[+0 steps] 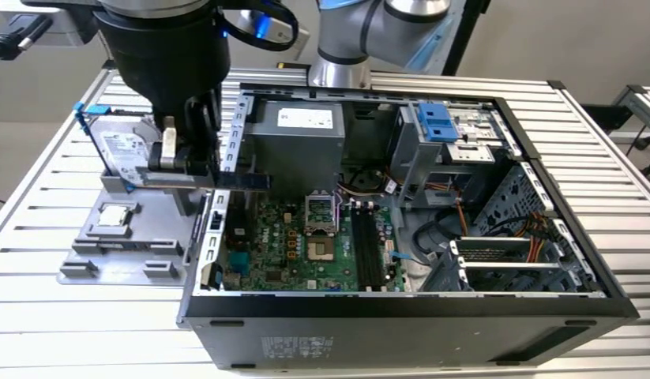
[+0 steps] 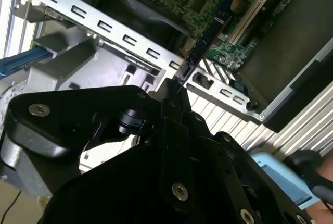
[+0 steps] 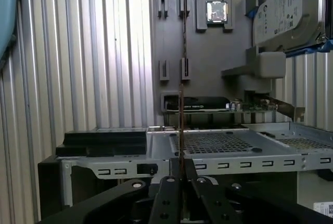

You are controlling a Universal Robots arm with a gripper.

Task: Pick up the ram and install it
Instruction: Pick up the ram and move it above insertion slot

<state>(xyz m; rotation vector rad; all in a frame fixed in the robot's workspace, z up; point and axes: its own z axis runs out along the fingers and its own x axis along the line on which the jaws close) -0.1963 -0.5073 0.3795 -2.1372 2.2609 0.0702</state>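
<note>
The ram (image 1: 246, 181) is a thin dark stick held level, just above the left wall of the open computer case (image 1: 409, 312). My gripper (image 1: 211, 175) is shut on one end of it. In the second wrist view the ram (image 2: 208, 39) juts out from my gripper (image 2: 175, 91) toward the green motherboard. In the first wrist view the ram (image 3: 181, 122) shows edge-on as a thin line rising from my gripper (image 3: 181, 164). The black memory slots (image 1: 367, 245) lie on the motherboard, toward the exterior view's right of the stick.
A grey holder (image 1: 119, 237) sits on the slatted table at the exterior view's left, carrying a square silver processor (image 1: 114, 213) and an upright hard drive (image 1: 125, 146). Inside the case are a power supply (image 1: 298, 146), cables and a drive cage (image 1: 451, 130).
</note>
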